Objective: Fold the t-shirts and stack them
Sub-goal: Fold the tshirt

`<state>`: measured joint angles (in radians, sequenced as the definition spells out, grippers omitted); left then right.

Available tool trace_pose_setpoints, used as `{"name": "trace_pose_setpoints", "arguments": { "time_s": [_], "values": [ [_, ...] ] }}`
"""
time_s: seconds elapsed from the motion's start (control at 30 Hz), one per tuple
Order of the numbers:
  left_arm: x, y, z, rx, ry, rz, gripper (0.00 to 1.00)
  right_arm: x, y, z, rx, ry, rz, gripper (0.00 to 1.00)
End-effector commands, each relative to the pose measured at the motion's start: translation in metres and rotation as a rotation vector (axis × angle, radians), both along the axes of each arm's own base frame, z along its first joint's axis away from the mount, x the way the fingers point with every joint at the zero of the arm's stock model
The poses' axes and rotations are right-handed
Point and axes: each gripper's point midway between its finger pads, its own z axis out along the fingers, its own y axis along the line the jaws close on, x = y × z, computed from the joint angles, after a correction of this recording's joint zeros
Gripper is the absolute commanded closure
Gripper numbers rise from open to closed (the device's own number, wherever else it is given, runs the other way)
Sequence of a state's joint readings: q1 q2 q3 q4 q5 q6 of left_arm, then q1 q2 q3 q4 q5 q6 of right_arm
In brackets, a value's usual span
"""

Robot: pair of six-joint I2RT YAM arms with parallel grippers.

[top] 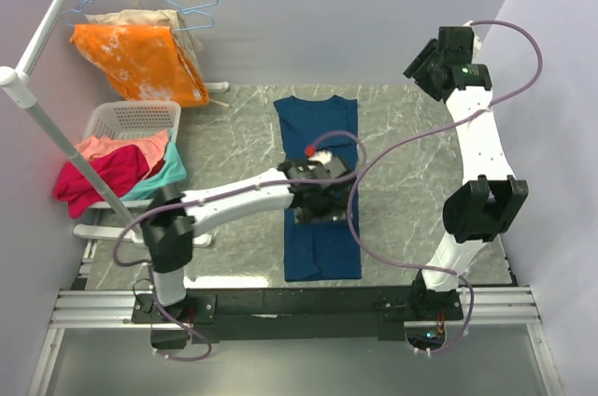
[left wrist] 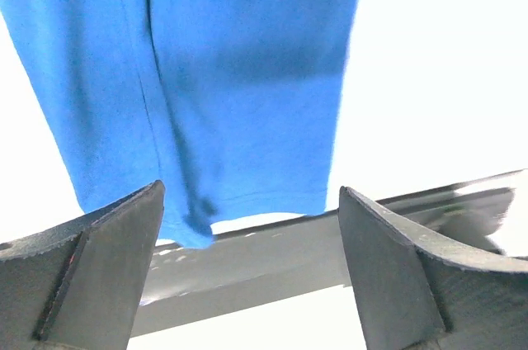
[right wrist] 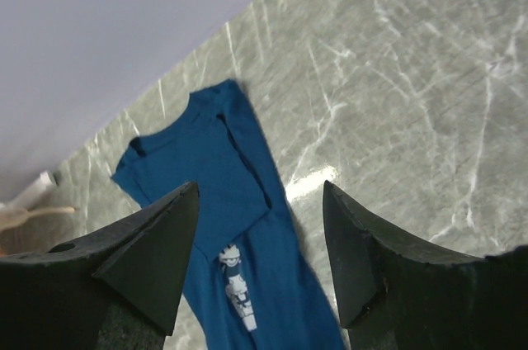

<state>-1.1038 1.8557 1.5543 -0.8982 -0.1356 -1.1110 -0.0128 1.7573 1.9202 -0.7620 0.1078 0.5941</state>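
From above, we see a white slatted plastic laundry basket [top: 131, 120] left of the desk, heaped with pink, red and teal garments [top: 103, 167]. A navy blue short-sleeved cloth t-shirt [top: 318, 120], folded into a long strip, lies in the middle of the grey marbled desk [top: 411, 153]. The left claw [top: 318, 192] hovers over the t-shirt's middle, and the right claw [top: 425, 64] is raised at far right.

The left wrist view shows the left claw [left wrist: 250, 201] spread wide and gripping nothing, with the t-shirt [left wrist: 231, 61] hem beyond it.

Only the right wrist view shows the pale print [right wrist: 235, 284]. The right claw [right wrist: 260, 193] is spread and empty.
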Motion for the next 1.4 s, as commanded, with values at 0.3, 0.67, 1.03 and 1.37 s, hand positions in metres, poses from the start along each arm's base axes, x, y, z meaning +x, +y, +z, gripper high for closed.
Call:
{"name": "trace_pose_setpoints", "arguments": {
  "time_s": [0.3,0.67,1.03,1.37],
  "values": [
    [0.108,0.100,-0.015,0.006,-0.049,0.358,0.09,-0.007,0.066,-0.049,0.003,0.131,0.217,0.31],
    [0.245,0.079,0.009,-0.046,-0.149,0.333,0.12,-0.090,0.124,-0.111,0.033,0.258,0.288,0.34],
    [0.282,0.072,-0.017,-0.120,-0.125,0.305,0.14,-0.151,0.156,-0.167,-0.035,0.354,0.357,0.48],
    [0.271,0.072,-0.042,-0.104,-0.089,0.241,0.14,-0.225,0.187,-0.231,-0.044,0.524,0.453,0.48]
  ]
}}
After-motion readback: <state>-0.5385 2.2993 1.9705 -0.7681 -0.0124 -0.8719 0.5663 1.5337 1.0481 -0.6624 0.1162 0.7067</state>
